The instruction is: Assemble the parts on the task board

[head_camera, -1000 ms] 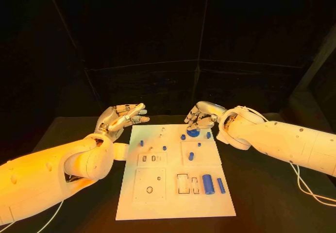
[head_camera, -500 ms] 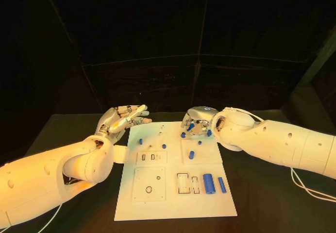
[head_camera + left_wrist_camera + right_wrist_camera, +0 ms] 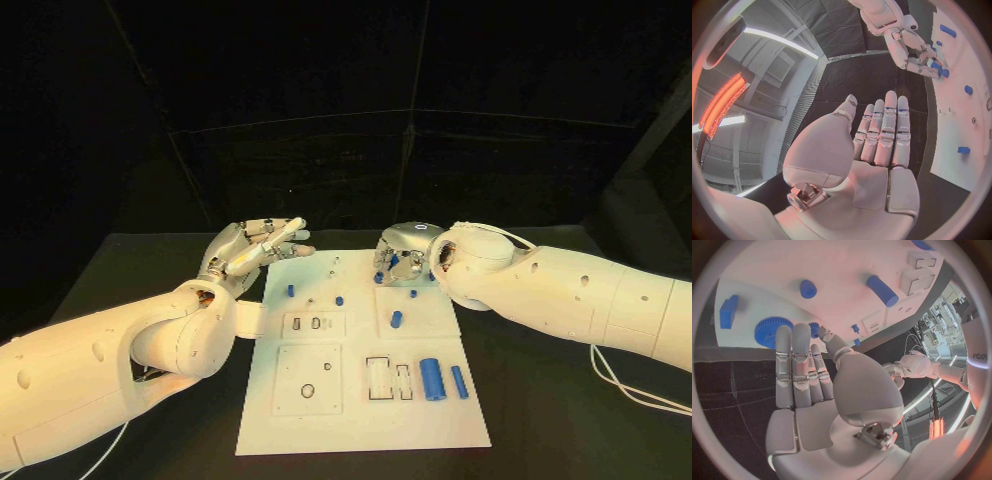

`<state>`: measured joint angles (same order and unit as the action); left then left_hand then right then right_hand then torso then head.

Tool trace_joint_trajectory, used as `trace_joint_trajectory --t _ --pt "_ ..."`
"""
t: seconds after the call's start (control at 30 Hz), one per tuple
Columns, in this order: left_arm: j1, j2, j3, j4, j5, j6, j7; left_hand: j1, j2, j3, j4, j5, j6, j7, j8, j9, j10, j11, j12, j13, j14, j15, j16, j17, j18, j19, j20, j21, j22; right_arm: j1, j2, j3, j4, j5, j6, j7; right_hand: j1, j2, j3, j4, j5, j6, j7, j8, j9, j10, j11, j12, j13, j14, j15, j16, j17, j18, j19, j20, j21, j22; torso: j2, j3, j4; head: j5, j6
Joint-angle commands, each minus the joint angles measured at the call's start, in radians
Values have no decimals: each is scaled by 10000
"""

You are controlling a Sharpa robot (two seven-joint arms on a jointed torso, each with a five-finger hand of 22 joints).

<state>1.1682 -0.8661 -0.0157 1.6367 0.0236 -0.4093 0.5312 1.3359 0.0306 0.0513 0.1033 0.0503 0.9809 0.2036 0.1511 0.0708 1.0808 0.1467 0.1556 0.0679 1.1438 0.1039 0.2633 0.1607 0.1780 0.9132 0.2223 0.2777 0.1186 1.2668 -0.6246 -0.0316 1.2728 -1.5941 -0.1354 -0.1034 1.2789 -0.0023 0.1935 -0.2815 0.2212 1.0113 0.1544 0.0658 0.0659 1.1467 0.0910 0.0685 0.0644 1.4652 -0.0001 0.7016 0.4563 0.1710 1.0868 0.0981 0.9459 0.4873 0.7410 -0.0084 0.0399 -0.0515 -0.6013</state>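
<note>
At the far end of the task board (image 3: 361, 400), the right robot hand (image 3: 402, 256) hangs over a blue gear (image 3: 772, 331), its fingers straight and close together, pointing down toward the part; the right wrist view shows the fingertips at the gear's toothed rim, but whether they touch it I cannot tell, and nothing is pinched. The palm faces the part, which reads as a hand lining up a grasp, or nudging the gear toward its seat. The left robot hand (image 3: 257, 246) is raised beside the board's far left corner, flat, with nothing in it, apparently kept clear so the right arm has room to work.

Several small blue pegs (image 3: 339, 301) stand or lie on the board's middle, near the right hand, so a sweep toward the near side could knock them. Two larger blue cylinders (image 3: 430, 379) lie by the right edge at the near end, next to rectangular slots, well apart from both hands. The black bench (image 3: 562, 420) offers open room right of the board, and the board's far edge lies close under the right hand
</note>
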Motion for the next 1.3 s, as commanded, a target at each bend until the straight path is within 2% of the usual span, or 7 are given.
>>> trace_joint_trajectory --t 0.03,0.2,0.37,0.5,0.83,1.1,1.3 --pt "14 -13 8 35 -90 261 -37 -37 -65 -36 -34 -27 14 69 -51 -12 9 58 -54 -13 52 -5 -28 17 57 77 -16 -34 -12 26 76 11 -68 -180 321 -99 26 142 171 -5 -132 104 14 -6 12 -70 14 3 -15 218 -32 362 324 128 -26 16 140 79 55 -2 32 -30 -5" --pt "15 -22 8 28 -90 311 -89 -36 -75 -39 -46 -27 10 74 -65 -15 5 64 -72 -13 52 -1 -45 20 56 83 -14 -45 -20 27 192 11 -237 -182 475 -89 -58 230 461 17 -195 230 -1 7 17 10 -5 13 -18 206 -33 1018 923 112 -15 21 445 334 75 -2 22 -7 -24" --pt "16 -60 8 64 -90 320 -93 -35 -77 -39 -49 -26 10 75 -68 -15 4 64 -76 -13 52 0 -48 21 56 85 -13 -47 -22 27 252 12 -330 -183 634 -80 -134 216 679 19 -203 293 -6 0 14 64 -17 11 -19 163 -32 1415 1264 75 39 23 738 664 108 5 25 14 -19" --pt "16 -68 8 61 -89 327 -100 -35 -77 -39 -49 -26 10 75 -68 -15 4 64 -76 -13 52 0 -48 21 56 85 -13 -47 -22 27 328 12 -429 -183 734 -54 -184 186 805 24 -218 312 -4 -6 11 86 -16 5 -20 135 -30 1621 1427 60 41 27 876 803 96 10 31 29 -74" --pt "17 -77 8 19 -89 345 -118 -27 -75 -34 -59 -26 13 75 -73 -16 7 64 -83 -12 55 0 -56 24 57 89 -12 -53 -26 27 378 12 -532 -183 721 4 -229 231 1260 56 -304 647 -49 69 45 391 -85 73 -9 172 -72 2518 2279 -56 331 4 1540 1668 121 8 6 68 -72" --pt "18 -95 9 0 -82 368 -149 -24 -73 -31 -64 -27 16 75 -76 -16 9 64 -88 -12 58 1 -61 26 57 93 -12 -56 -29 25 246 12 -308 -38 -346 269 -376 181 1523 221 -507 1095 -136 170 81 853 -207 168 8 209 -151 3279 2989 -166 639 -55 2113 2432 126 16 11 69 -57" --pt "18 -110 9 -15 -22 379 -170 -21 -73 -29 -69 -26 18 76 -80 -16 12 65 -93 -11 64 0 -66 29 58 99 -12 -59 -32 27 177 20 -77 353 -1288 126 -538 141 1579 445 -627 1241 -186 176 81 1008 -252 157 7 203 -179 3605 3265 -208 740 -82 2331 2709 136 3 13 75 -11"
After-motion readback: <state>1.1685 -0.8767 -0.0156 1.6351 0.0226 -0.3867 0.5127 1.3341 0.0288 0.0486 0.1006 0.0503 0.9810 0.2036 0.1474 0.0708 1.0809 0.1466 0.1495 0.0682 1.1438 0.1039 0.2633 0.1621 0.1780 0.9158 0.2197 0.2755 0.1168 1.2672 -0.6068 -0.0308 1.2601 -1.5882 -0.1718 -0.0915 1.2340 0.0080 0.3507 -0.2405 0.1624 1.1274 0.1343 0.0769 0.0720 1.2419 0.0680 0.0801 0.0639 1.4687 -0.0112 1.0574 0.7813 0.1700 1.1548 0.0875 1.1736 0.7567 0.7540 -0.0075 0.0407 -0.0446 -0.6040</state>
